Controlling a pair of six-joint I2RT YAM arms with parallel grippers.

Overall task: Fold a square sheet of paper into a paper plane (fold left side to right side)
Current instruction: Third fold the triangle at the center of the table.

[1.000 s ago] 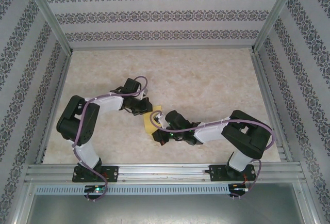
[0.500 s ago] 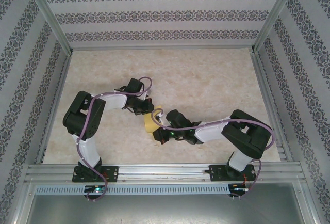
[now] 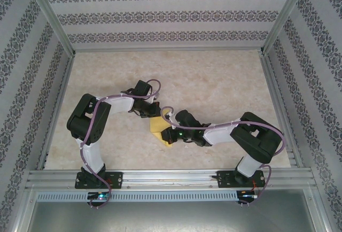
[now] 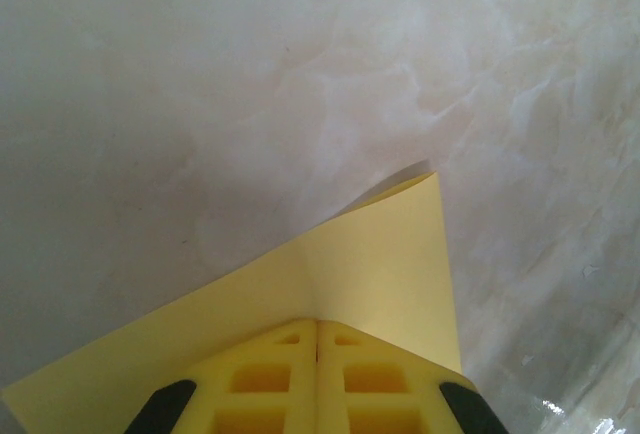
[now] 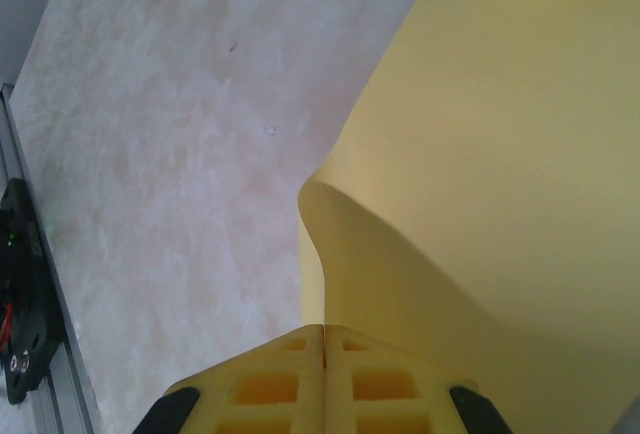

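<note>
Holding the square sheet of paper (image 3: 158,127) from opposite sides near the middle of the table (image 3: 224,82), the left claw (image 4: 318,322) presses it down and the right claw (image 5: 323,329) clamps it. Versus 1 second ago, the left arm (image 3: 115,103) sits further inward.

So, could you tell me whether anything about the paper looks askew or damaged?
Yes: the square sheet of paper buckles up into a curl at its edge by the right gripper, rather than lying flat. The left gripper presses it down elsewhere; no tear shows.
</note>
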